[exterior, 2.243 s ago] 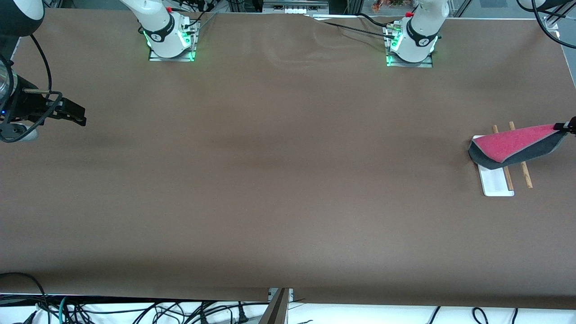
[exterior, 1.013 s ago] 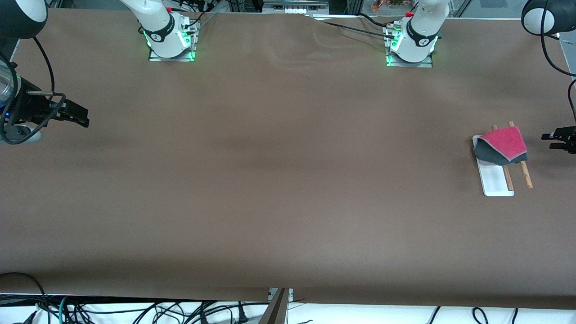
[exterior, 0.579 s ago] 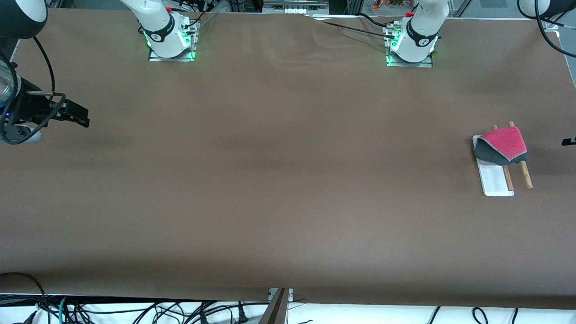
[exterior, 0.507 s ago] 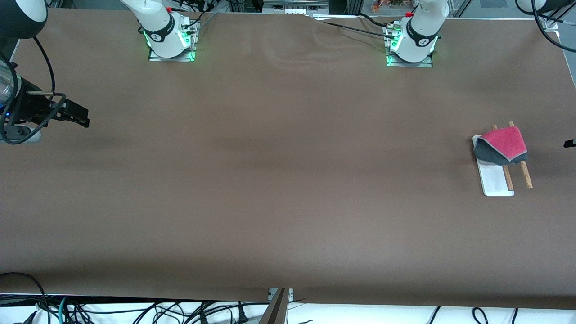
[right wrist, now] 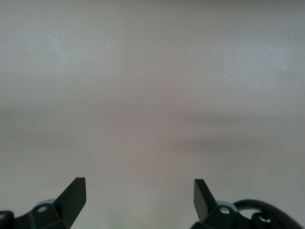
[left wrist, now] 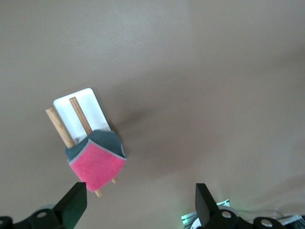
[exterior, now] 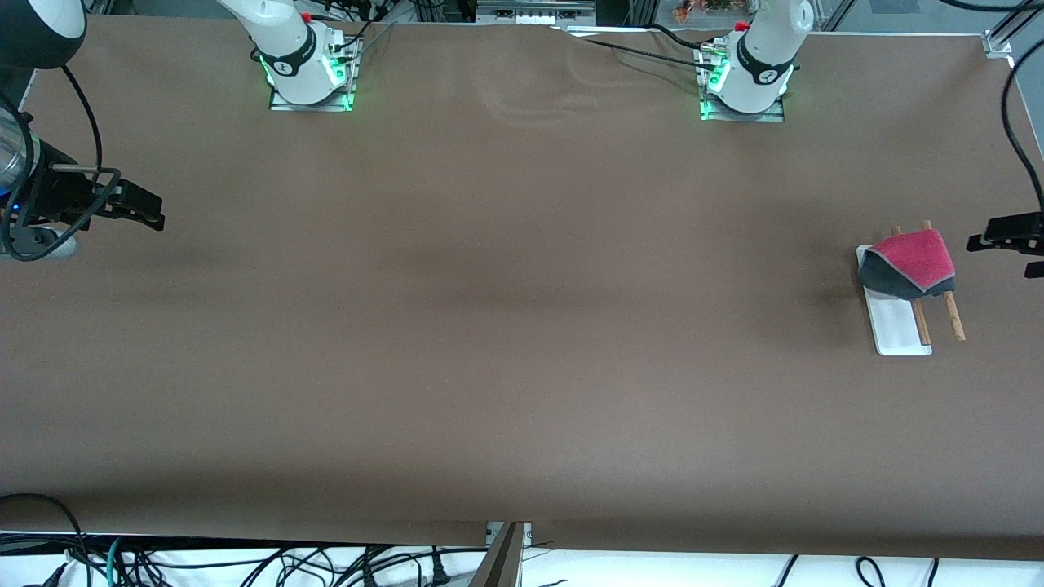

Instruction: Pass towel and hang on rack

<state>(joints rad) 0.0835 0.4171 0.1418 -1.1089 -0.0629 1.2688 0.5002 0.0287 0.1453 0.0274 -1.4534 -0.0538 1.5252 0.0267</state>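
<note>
Brown table (exterior: 506,326); towel (exterior: 912,262) pink side up, draped over the rods of the rack (exterior: 897,322) at frame right. Left gripper (exterior: 1007,244) empty, fingers spread, at the right edge above the table. Right gripper (exterior: 134,210) waits at the left edge, fingers spread, empty.

Brown table (exterior: 522,326) with tangled cables (exterior: 245,562) below its edge

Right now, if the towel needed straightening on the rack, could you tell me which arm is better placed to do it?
Left. The left gripper hangs open beside the towel draped on the rack; the right gripper waits open at the table's right-arm end.
</note>
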